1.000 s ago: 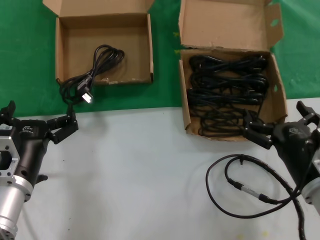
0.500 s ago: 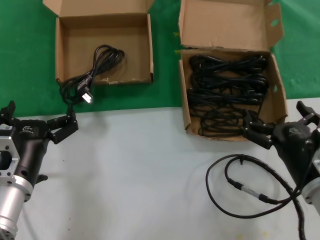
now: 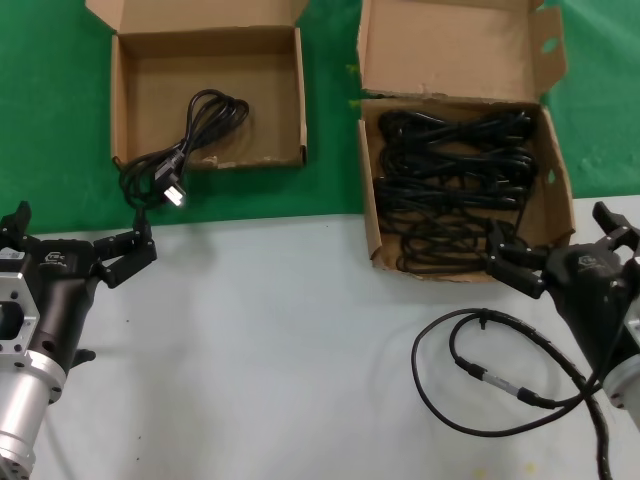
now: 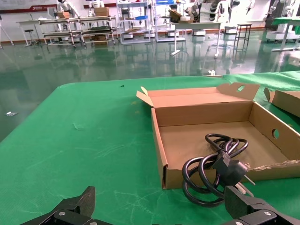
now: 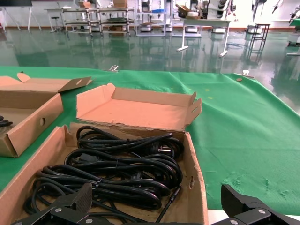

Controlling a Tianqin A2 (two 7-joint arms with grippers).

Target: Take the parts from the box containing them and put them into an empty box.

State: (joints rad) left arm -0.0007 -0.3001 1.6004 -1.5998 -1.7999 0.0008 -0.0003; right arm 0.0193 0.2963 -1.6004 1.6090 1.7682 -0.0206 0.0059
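The wider box with the tall flap point(image 3: 450, 50) stands at the far right and holds several coiled black cables point(image 3: 455, 190). The smaller box point(image 3: 270, 90) at the far left holds one cable bundle point(image 3: 205, 120), whose loops and plug spill over its ragged front edge onto the green cloth. My left gripper point(image 3: 75, 238) is open, raised above the white table in front of that box, with nothing between its fingers. In the left wrist view the spilled cable point(image 4: 215, 168) lies just beyond the open left gripper point(image 4: 159, 213). My right gripper point(image 3: 562, 243) is open at the wider box's near right corner, facing the cables point(image 5: 122, 168).
A thin looped black lead point(image 3: 490, 380) with an inline connector lies on the white table beside my right arm. Green cloth point(image 3: 330, 160) covers the far half of the table, under and between the two boxes. The wider box's near wall point(image 5: 199, 187) stands directly before my right gripper point(image 5: 157, 211).
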